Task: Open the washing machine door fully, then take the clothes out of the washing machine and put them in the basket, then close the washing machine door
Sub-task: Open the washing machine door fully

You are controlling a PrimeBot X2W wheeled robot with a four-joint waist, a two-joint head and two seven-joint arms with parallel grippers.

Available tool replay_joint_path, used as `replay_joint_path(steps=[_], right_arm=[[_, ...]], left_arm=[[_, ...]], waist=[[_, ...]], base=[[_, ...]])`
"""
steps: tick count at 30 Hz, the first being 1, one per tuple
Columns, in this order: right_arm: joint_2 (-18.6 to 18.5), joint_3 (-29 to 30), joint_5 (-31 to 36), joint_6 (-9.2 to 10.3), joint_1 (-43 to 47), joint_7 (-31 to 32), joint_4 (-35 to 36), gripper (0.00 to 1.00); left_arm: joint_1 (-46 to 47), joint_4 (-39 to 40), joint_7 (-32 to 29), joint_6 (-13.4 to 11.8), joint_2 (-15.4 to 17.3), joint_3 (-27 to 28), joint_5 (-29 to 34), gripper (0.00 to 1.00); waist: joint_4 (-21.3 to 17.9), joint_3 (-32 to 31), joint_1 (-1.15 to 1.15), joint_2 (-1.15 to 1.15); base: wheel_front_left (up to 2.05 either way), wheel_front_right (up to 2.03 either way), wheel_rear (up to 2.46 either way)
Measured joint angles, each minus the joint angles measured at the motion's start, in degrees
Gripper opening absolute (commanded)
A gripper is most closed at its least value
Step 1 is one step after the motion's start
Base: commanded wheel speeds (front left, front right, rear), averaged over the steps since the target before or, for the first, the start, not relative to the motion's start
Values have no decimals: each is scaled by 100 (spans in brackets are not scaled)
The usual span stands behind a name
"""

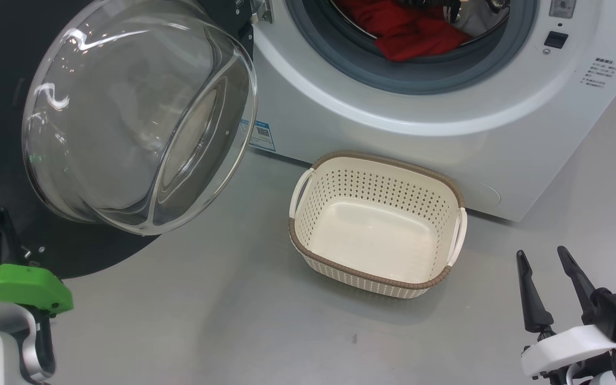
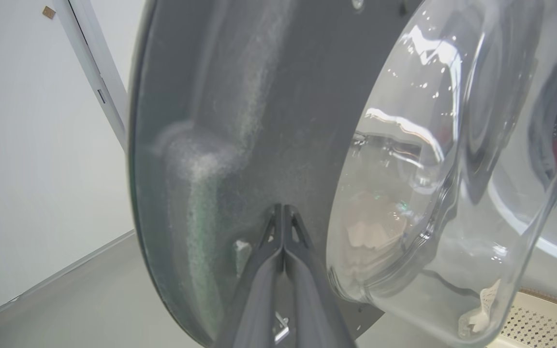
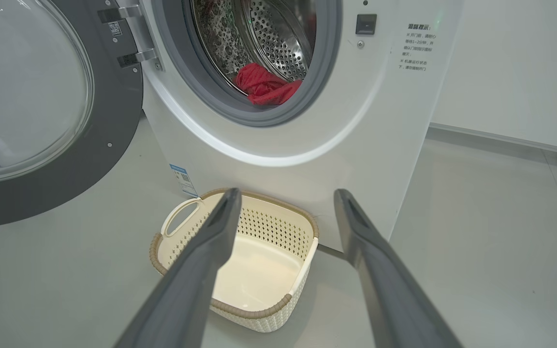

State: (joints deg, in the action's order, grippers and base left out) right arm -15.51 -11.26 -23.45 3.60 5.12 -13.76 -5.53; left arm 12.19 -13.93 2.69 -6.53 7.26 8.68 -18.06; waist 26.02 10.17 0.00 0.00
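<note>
Grey floor; washer door open at nine o'clock, red clothes in drum, basket empty; left gripper jaws pinched, right gripper wide.

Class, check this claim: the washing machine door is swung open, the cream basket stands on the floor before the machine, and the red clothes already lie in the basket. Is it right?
One slip: the basket is empty; the clothes lie inside the washing machine, as the head view shows. The door is open and the basket stands on the floor, as said.
</note>
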Motion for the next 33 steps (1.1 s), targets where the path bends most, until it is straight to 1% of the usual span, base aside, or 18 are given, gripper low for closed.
replay_joint_path(steps=[5,7,9,14,22,26,33], right_arm=[[3,-26,0,-2,-6,9,-21,100],[22,-73,0,-55,-28,9,-54,100],[56,-93,0,-59,-44,9,-57,100],[74,-79,0,-58,-48,8,-85,100],[80,-18,0,-51,-47,8,-85,100],[100,-16,-1,-51,-47,8,-85,100],[107,-8,-1,-49,-47,5,-108,100]], left_arm=[[36,-202,134,0,12,62,-4,0],[26,-232,215,0,9,137,-11,0],[-1,-234,304,0,9,220,-12,0],[-214,-205,524,-24,-11,189,2,0],[-611,162,831,-24,-162,-126,205,0],[-845,452,933,-24,-247,-179,268,0],[-1267,806,982,-24,-309,-344,358,0]], waist=[[-35,-21,0,0],[-62,-44,0,0],[-97,-77,0,0],[-164,-177,0,0],[-172,-243,0,0],[-168,-265,0,0],[-217,-327,0,0]], base=[[0,0,0],[0,0,0],[0,0,0],[0,0,0],[0,0,0],[0,0,0],[0,0,0]])
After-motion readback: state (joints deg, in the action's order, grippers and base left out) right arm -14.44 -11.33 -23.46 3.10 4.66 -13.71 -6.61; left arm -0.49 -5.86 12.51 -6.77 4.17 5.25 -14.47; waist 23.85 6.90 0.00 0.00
